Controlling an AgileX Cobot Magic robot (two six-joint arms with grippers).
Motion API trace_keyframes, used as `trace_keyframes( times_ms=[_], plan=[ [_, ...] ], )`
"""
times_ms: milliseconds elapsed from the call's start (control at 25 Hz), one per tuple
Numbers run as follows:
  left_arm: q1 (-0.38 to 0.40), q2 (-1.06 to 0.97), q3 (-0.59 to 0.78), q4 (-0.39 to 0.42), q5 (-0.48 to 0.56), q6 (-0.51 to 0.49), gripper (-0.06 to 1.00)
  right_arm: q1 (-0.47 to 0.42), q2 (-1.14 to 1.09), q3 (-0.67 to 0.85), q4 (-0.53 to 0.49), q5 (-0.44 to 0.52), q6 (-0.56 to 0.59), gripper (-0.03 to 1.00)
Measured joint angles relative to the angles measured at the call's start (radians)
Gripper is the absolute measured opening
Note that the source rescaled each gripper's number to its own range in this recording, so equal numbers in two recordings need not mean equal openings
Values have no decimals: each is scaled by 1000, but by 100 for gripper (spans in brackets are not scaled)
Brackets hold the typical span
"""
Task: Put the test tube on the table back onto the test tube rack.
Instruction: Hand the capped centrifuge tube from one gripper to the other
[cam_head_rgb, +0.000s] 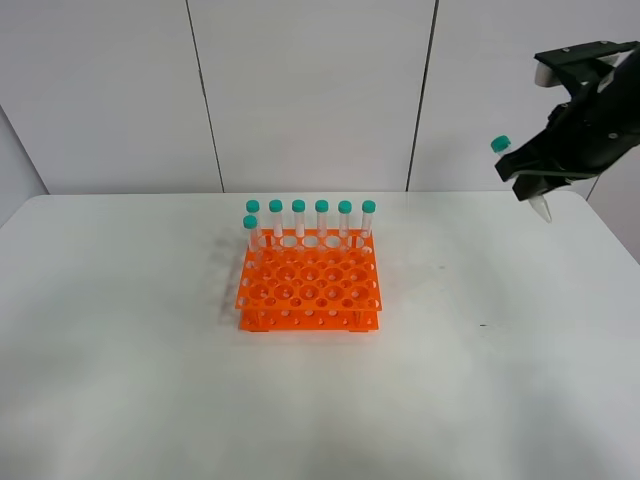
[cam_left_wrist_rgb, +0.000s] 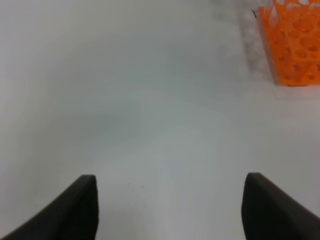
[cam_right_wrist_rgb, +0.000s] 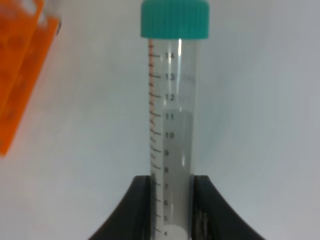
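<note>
Right pincer (cam_right_wrist_rgb: 172, 186) pinches the test tube (cam_right_wrist_rgb: 172, 100), tilted, aloft at the far right of the worktop (cam_head_rgb: 120, 330), well apart from the test tube rack (cam_head_rgb: 310, 285). Left pincer (cam_left_wrist_rgb: 170, 200) stands spread.

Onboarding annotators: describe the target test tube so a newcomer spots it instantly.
Start at the white table, look above its far right corner to the right gripper. The test tube clamped there is the only one in the air, tilted; seven matching teal-capped tubes stand upright in the orange rack.
</note>
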Motion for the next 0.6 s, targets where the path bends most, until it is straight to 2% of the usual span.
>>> trace_keyframes(
  times_ms=[200,280,360,480,600],
  plan=[
    [0,0,0,0,0,0,93,0,-169,214,27,-19,-24,3],
    [0,0,0,0,0,0,93,0,-171,244,80,-39,-79,3],
    [0,0,0,0,0,0,93,4,-155,253,182,-81,-161,3],
    [0,0,0,0,0,0,93,69,-117,253,304,-144,-271,3],
    [0,0,0,0,0,0,93,192,-54,231,343,-148,-306,3]
  ],
)
